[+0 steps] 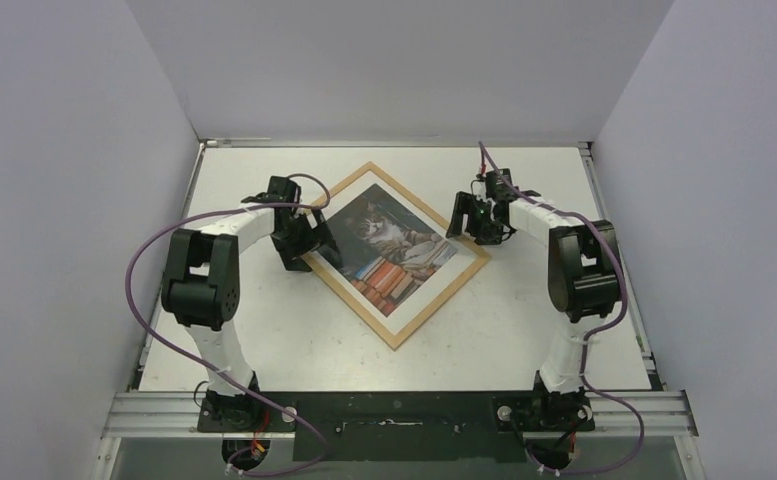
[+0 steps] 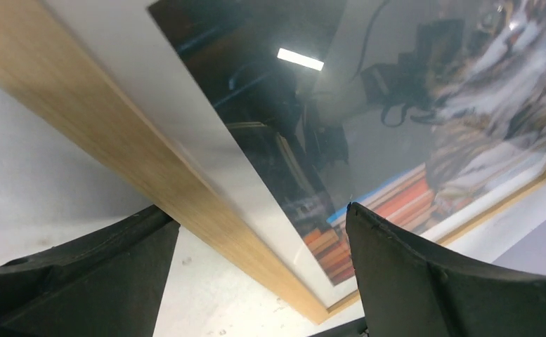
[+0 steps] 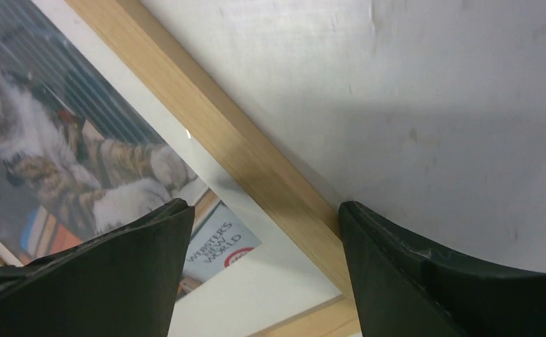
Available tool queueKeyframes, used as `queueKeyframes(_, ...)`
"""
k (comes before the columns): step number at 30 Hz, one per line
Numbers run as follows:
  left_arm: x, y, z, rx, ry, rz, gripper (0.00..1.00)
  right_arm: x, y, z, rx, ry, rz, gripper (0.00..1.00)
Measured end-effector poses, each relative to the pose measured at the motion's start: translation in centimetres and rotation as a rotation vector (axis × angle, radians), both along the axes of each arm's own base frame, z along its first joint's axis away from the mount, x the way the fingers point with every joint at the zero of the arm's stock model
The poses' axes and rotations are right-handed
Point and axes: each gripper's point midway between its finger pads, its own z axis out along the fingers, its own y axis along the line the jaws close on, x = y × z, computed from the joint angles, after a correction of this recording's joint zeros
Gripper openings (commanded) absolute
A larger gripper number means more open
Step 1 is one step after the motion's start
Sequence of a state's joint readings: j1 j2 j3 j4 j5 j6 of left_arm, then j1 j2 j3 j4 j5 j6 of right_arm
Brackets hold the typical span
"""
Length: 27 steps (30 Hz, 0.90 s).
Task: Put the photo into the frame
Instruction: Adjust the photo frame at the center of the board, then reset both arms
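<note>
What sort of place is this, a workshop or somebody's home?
Most likely a robotics test booth, not a home: plain walls box in a white table, and a left arm and a right arm are bolted to a metal rail at its near edge.

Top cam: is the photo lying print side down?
No, the photo shows its cat-and-books print facing up inside the frame.

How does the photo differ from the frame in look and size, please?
The photo shows a cat and stacked books in colour; the frame is plain light wood. The photo is smaller and lies inside the frame, a white border between them. Both are rectangular and lie flat, turned diagonally.
</note>
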<state>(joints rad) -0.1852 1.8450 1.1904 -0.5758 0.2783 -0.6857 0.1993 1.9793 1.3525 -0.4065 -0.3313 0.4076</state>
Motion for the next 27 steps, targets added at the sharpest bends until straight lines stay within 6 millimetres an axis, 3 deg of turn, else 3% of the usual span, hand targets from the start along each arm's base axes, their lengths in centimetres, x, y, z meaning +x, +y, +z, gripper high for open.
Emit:
queueKeyframes(6, 3.0, -0.4, 0.0, -0.003, -0.035, -0.076, 0.86, -6.3, -0.8, 0.1, -0.030, 0.072, -0.008, 0.76)
queueKeyframes(9, 3.5, -0.5, 0.1, 0.005, -0.049, -0.102, 0.87, -8.5, -0.7, 1.2, -0.061, 0.064, -0.008, 0.77)
queueKeyframes(12, 3.4, -0.2, 0.1, 0.036, -0.052, -0.115, 0.90, -9.0, -1.6, 3.4, -0.119, 0.000, -0.058, 0.78)
queueKeyframes(16, 2.8, 1.3, 0.8, 0.125, -0.053, -0.103, 0.91, -8.1, -5.3, 8.1, -0.228, -0.156, -0.212, 0.80)
queueKeyframes(18, 2.5, 2.3, 2.6, 0.172, -0.093, -0.086, 0.97, -8.1, -7.2, 10.7, -0.277, -0.235, -0.289, 0.80)
queueKeyframes(21, 1.8, 3.6, 6.8, 0.218, -0.200, -0.057, 0.97, -8.6, -9.5, 14.0, -0.332, -0.323, -0.375, 0.80)
queueKeyframes(25, 0.1, 5.2, 14.0, 0.268, -0.395, -0.003, 0.97, -10.2, -11.7, 18.0, -0.370, -0.429, -0.464, 0.79)
queueKeyframes(27, -0.9, 5.7, 16.5, 0.296, -0.471, 0.013, 0.97, -11.1, -12.7, 19.6, -0.382, -0.472, -0.506, 0.79)
